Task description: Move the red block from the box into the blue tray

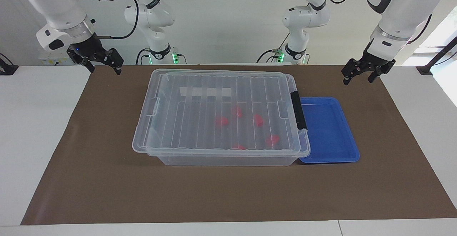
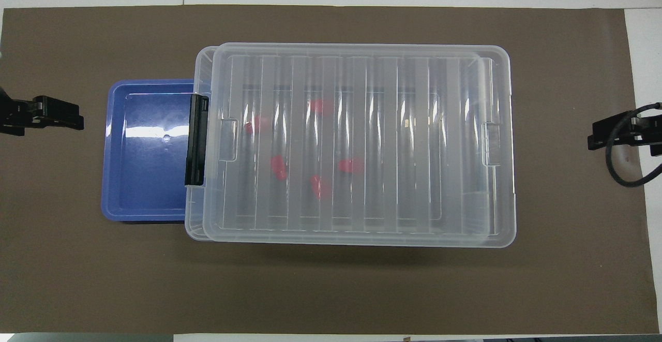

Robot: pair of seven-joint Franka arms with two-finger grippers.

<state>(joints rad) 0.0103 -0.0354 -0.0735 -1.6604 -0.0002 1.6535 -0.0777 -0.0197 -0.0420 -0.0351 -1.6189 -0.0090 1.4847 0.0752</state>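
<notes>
On the mat, mid-table: the box (image 1: 221, 116) sits with its ribbed lid (image 1: 217, 111) on, slightly askew; its black latch (image 1: 298, 109) faces the blue tray (image 1: 330, 130).
Red block: one red block (image 1: 258, 120) among several alike, all inside the box under the lid.
Blue tray: touching the box at the left arm's end, nothing in it.
Left gripper (image 1: 358, 74): raised over the mat's edge, jaws parted, holding nothing.
Right gripper (image 1: 105, 64): raised over the mat's edge, jaws parted, holding nothing.
Step in hand: probably removing the lid first; lift it evenly, set it well clear of the tray.
Surface: brown mat (image 1: 107, 179) on a white table (image 1: 35, 129).
Room: white wall, window at the left arm's end.
</notes>
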